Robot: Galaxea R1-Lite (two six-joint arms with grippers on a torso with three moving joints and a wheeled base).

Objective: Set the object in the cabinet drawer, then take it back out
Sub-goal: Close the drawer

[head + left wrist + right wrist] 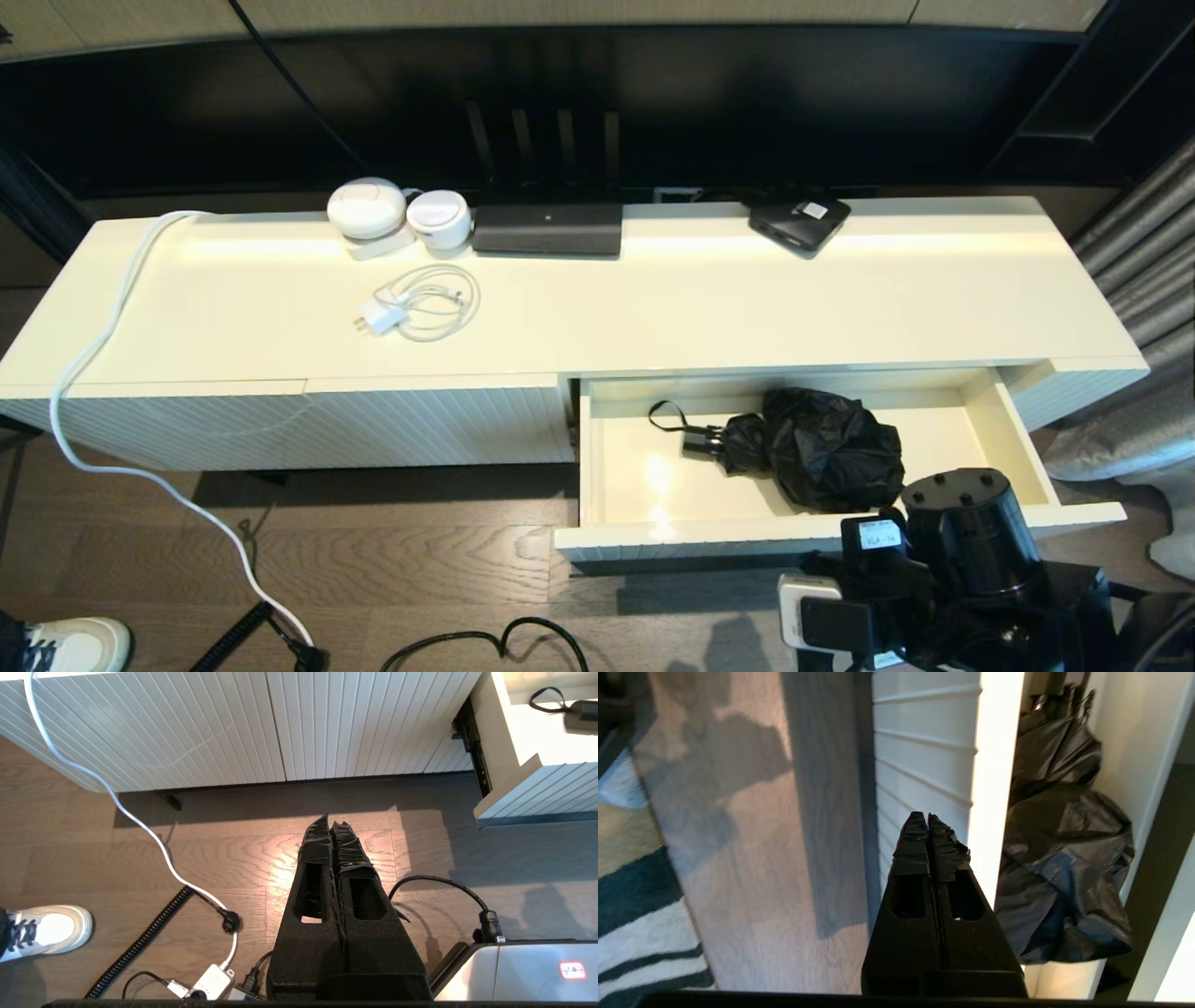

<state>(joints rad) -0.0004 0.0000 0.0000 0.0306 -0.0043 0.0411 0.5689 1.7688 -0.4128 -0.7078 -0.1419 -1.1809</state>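
Observation:
The cabinet drawer (709,537) stands pulled out on the right side of the cream cabinet. The black folding umbrella (826,448) lies inside on the drawer floor, with its handle (700,441) and wrist loop pointing left. My right arm (971,541) hangs just in front of the drawer's right end. My right gripper (927,819) is shut and empty in front of the fluted drawer front (924,742), with the umbrella (1064,872) beyond the rim. The drawer's bar handle is hidden. My left gripper (331,823) is shut and empty, low over the wooden floor left of the drawer corner (528,788).
On the cabinet top lie a coiled white charger (415,308), two white round devices (397,215), a black box (546,229) and a flat black box with a white label (798,221). A white cable (140,467), black cords and a shoe (44,928) are on the floor.

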